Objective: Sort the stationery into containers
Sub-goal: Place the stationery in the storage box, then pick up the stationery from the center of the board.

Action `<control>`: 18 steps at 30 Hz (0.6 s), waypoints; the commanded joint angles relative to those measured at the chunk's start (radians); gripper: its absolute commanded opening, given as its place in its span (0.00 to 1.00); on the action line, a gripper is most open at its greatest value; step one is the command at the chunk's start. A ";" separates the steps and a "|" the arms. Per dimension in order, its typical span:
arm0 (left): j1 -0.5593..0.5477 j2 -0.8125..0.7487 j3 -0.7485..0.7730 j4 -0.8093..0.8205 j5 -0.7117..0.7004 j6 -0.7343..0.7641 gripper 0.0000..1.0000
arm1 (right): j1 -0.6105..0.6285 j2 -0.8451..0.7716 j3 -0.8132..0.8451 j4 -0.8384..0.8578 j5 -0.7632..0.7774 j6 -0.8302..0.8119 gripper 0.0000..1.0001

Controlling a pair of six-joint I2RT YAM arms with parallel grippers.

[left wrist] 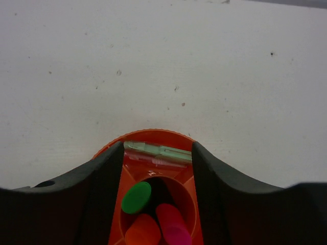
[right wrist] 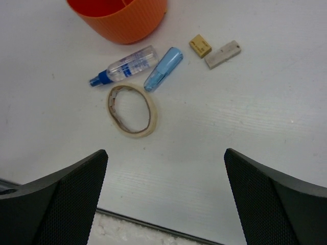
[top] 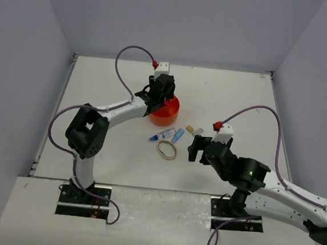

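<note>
Abt half done: 3 highlighters [left wrist: 153,219] + mint marker [left wrist: 158,151] in organizer [top: 164,112]. Left to sort, just beside organizer: pen [right wrist: 124,66], blue marker [right wrist: 163,68], masking tape [right wrist: 132,110], 2 blocks [right wrist: 200,45]. Left claw [left wrist: 157,153] half open, right claw [right wrist: 166,158] wide, both empty.

We see soft, even light from above in all views; the table [top: 103,151] reads evenly bright. Close to the lens, the left gripper [left wrist: 158,153] is dark and blurred; the green highlighter cap [left wrist: 136,197] between its jaws is mildly soft. Ahead of the right gripper [right wrist: 166,153], the masking tape [right wrist: 153,112] is sharp, casting a faint shadow.
</note>
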 commanded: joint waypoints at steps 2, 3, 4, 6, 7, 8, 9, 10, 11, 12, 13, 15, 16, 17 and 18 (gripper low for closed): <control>-0.002 -0.223 -0.027 0.062 0.000 -0.019 0.76 | -0.190 0.209 0.060 0.066 -0.188 0.025 0.99; -0.008 -0.273 -0.040 0.063 0.002 -0.016 0.81 | -0.198 0.268 0.068 0.078 -0.191 0.032 0.99; -0.012 -0.302 -0.046 0.063 0.004 -0.010 0.85 | -0.201 0.300 0.089 0.088 -0.192 0.041 0.99; -0.019 -0.354 -0.061 0.063 0.007 0.003 0.96 | -0.209 0.360 0.101 0.103 -0.197 0.060 0.99; -0.023 -0.407 -0.081 0.058 0.012 0.008 0.98 | -0.230 0.407 0.128 0.108 -0.201 0.079 0.99; -0.027 -0.460 -0.102 0.050 0.018 0.012 1.00 | -0.256 0.459 0.157 0.111 -0.204 0.098 0.96; -0.028 -0.502 -0.118 0.040 0.024 0.012 1.00 | -0.287 0.512 0.181 0.111 -0.205 0.111 0.90; -0.028 -0.537 -0.134 0.034 0.030 0.010 1.00 | -0.306 0.585 0.216 0.111 -0.202 0.123 0.83; -0.029 -0.572 -0.152 0.002 0.032 0.006 1.00 | -0.309 0.601 0.224 0.111 -0.202 0.135 0.81; -0.031 -0.621 -0.182 -0.014 0.044 0.001 1.00 | -0.323 0.651 0.250 0.112 -0.203 0.146 0.76; -0.032 -0.674 -0.215 -0.024 0.059 -0.005 1.00 | -0.342 0.715 0.284 0.113 -0.205 0.156 0.69; -0.032 -0.814 -0.309 -0.048 0.089 -0.013 1.00 | -0.358 0.801 0.333 0.114 -0.216 0.165 0.59; -0.033 -0.872 -0.348 -0.063 0.095 -0.014 1.00 | -0.362 0.843 0.358 0.114 -0.223 0.169 0.57; -0.033 -0.908 -0.369 -0.076 0.104 -0.017 1.00 | -0.361 0.866 0.383 0.116 -0.235 0.172 0.56; -0.033 -0.971 -0.404 -0.095 0.101 -0.021 1.00 | -0.362 0.914 0.395 0.120 -0.241 0.175 0.56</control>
